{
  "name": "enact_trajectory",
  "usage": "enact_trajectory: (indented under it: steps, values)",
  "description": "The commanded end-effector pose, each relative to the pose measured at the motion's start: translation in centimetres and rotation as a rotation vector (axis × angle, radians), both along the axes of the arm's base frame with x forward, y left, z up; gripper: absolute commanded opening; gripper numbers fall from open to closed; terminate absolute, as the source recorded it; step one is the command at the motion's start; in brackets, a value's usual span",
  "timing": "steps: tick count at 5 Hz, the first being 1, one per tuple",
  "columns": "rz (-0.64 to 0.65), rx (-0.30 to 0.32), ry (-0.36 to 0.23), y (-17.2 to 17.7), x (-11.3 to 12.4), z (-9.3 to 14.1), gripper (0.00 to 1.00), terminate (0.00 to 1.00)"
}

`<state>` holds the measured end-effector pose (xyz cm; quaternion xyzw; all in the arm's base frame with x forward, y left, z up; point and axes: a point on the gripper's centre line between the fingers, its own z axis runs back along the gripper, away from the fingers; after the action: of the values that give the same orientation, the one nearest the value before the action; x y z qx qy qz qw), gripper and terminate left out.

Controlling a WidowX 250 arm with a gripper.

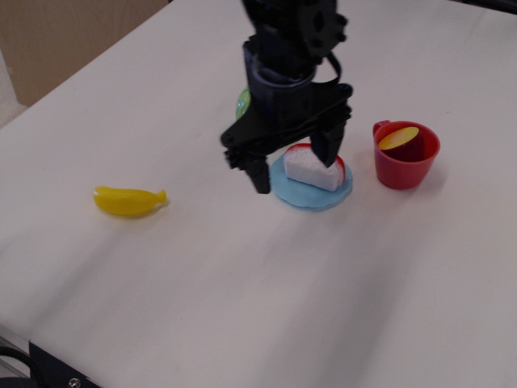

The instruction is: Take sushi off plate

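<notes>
The sushi [315, 170], a white rice block with a red strip on top, lies on the light blue plate [311, 196] at the table's middle right. My black gripper [292, 165] is open and hangs just over the plate. One finger [258, 175] stands at the plate's left edge. The other finger [325, 148] is at the sushi's far side. The jaws straddle the sushi without closing on it. The arm hides the sushi's top middle part.
A green cabbage [242, 103] is mostly hidden behind the arm. A red cup [405, 154] with a yellow piece inside stands right of the plate. A yellow banana-shaped toy [128, 200] lies at the left. A wooden panel is at the far left corner.
</notes>
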<state>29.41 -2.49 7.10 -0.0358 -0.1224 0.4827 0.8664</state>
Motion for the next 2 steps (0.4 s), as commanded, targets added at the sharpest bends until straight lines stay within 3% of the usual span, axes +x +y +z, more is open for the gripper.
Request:
enact_trajectory:
  steps: [1, 2]
  values:
    - [0.148, -0.060, -0.139, 1.55, 5.66, 1.36, 1.00, 0.00]
    - [0.210, -0.085, -0.149, 2.06, 6.30, 0.57, 1.00, 0.00]
